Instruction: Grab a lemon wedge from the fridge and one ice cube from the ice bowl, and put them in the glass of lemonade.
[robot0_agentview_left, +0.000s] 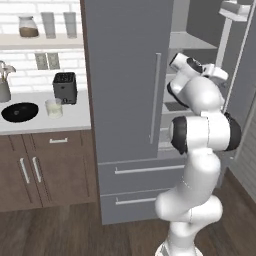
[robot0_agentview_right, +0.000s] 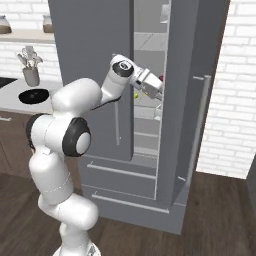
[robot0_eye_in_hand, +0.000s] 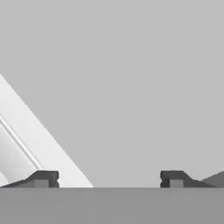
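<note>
Gripper (robot0_eye_in_hand: 108, 179) spread wide and empty at the inner side of one fridge (robot0_agentview_left: 127, 100) door, one ice bowl (robot0_agentview_left: 20, 112), one glass of lemonade (robot0_agentview_left: 54, 108)

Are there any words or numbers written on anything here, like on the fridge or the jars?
None: no words, numbers or signs can be read.
fridge: plain grey doors, no writing.
jar on the shelf: no label visible.
toaster: no readable marking.
glass of lemonade: no writing.

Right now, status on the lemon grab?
Gripper open, empty, at the inner side of the fridge door. Lemon wedge farther in on the shelf, not grasped. Nothing blocking.
</note>
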